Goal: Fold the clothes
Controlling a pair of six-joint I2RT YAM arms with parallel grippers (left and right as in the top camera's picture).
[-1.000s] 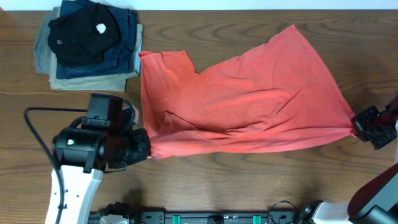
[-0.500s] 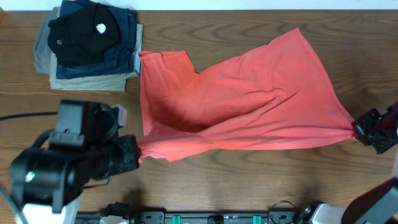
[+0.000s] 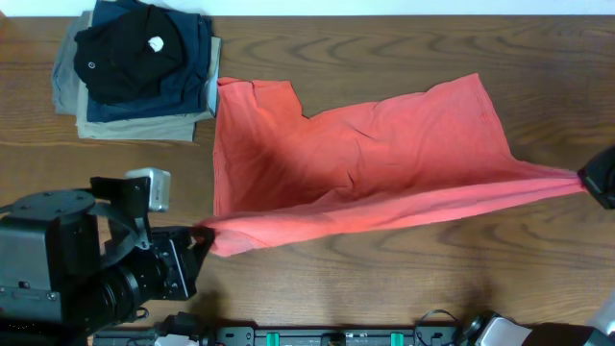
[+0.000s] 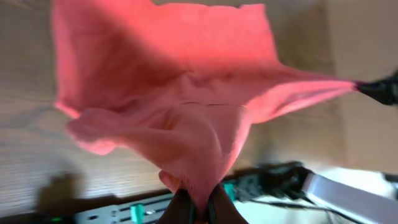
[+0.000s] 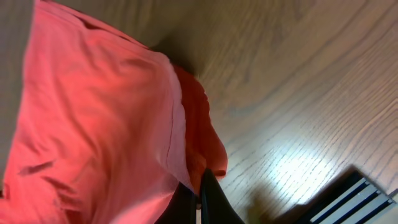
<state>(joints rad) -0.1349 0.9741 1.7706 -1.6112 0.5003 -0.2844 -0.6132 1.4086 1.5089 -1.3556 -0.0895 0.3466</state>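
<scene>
Our left gripper (image 3: 199, 240) pinches the coral-red cotton T-shirt (image 3: 365, 154) tightly shut — the right gripper (image 3: 596, 181) too. It hangs stretched between them.

colour rundown: the T-shirt (image 3: 365, 163) is coming through as solid coral red, going darker red in the creases and pinker where the light is hitting it in the left wrist view. The desk (image 3: 384, 279) is looking mid-brown with darker wood grain streaks, and it's catching a white glare patch in the right wrist view. The folded pile is showing a black garment (image 3: 120, 67) on top with a tiny white spot (image 3: 156, 43), a navy garment (image 3: 197, 86) under it and a light grey garment (image 3: 135, 127) at the bottom. The left end effector (image 3: 200, 238) and right end effector (image 3: 586, 183) are both reading black, and the grey block (image 3: 149, 187) on the left arm is looking pale
</scene>
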